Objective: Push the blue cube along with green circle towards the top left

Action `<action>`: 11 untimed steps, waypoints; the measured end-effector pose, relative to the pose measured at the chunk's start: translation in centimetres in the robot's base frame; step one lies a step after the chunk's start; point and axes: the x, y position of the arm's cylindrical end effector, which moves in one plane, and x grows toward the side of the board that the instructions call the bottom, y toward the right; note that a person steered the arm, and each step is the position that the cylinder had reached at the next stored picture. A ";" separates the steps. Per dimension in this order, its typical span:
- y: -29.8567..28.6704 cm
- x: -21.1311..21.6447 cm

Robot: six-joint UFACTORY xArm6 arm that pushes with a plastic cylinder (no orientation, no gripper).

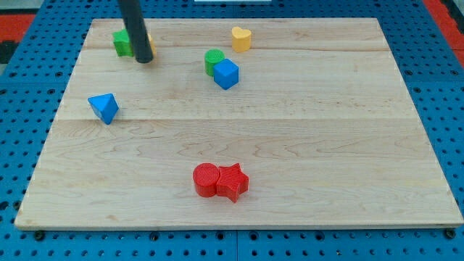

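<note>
Tip (144, 59): a bare rod end, nothing held, near the view's top left.
Blue cube (226, 74): well right of tip.
Green circle (213, 61): touching cube.

Pale wood and matt blocks

The pale, smooth-grained wooden tabletop (326, 145) looks lightly sheened; the blue plastic-looking cube (226, 74), green circle block (213, 60) and red star block (233, 181) look matt; the dark rod (135, 29) is dull.

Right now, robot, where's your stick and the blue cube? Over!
My tip at the view's top left, beside a green block. Blue cube touching green circle, off to my tip's right. The circle's between us.
</note>
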 end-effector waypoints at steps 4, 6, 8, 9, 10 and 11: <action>16.9 6.9; 8.1 1.0; 6.4 -3.7; 7.8 -8.1; 6.0 -10.4; 0.4 -9.8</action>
